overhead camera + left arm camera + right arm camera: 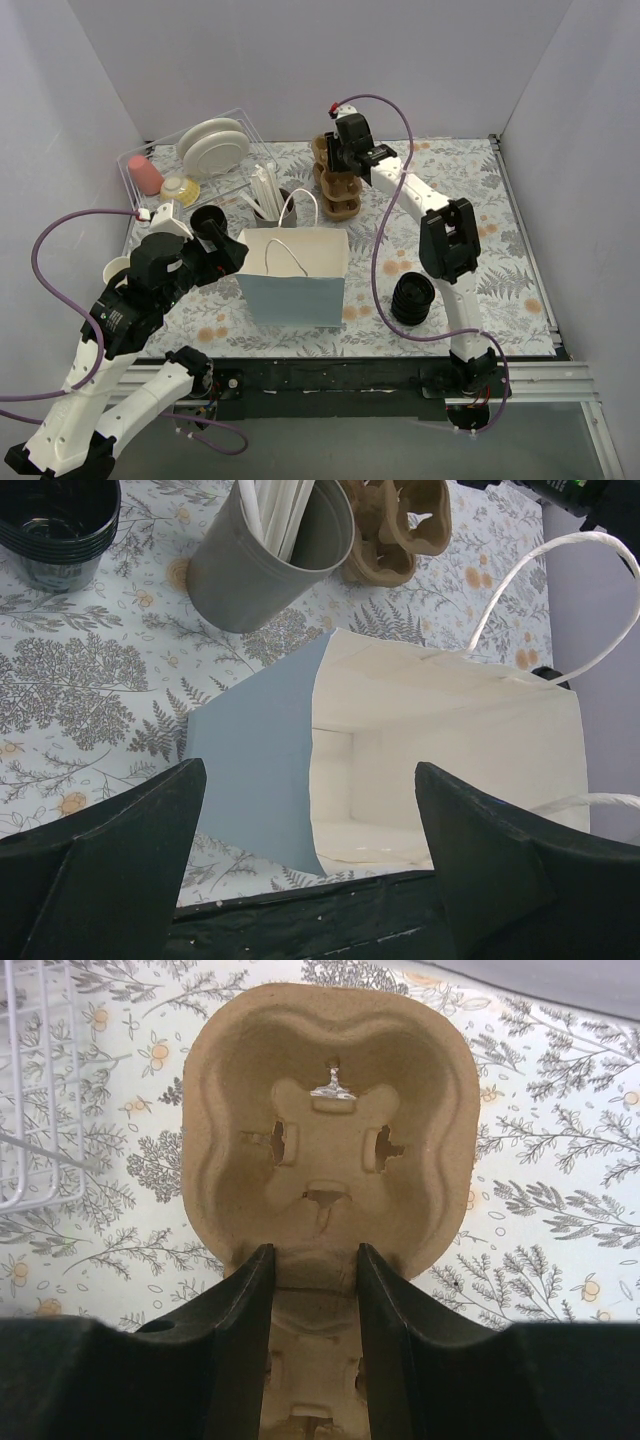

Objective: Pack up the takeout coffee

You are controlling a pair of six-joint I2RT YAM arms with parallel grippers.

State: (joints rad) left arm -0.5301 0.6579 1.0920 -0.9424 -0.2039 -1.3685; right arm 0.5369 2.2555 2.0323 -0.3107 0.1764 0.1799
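right gripper [313,1252] holds a brown moulded-pulp cup carrier [330,1110], lifted off the one below at the back of the table. its fingers sit either side of the carrier's narrow waist and look pinched onto it. left gripper [310,780] is spread wide and holds nothing, hovering at the open mouth of the blue-grey paper bag with white twisted handles [295,295].

takeout coffee: no lidded black cup shows in any view. the only black items are the nested stack of open, lidless black plastic cups [60,525] just beside the left gripper and the ribbed stack of black lids [413,298] front right, well apart from the bag. it may be hidden by the left arm, can't tell.

risks, my read:
- carriers look nested, so lifting the top one may drag the next one up and drop it.
- the grip is on thin pulp, so a squeeze or twist could tear it.
- the bag looks light and empty, so a nudge from the left fingers could tip it.
- the handles loop over the mouth and could snag a carrier going in.
- the lidless cups are an easy wrong pick.
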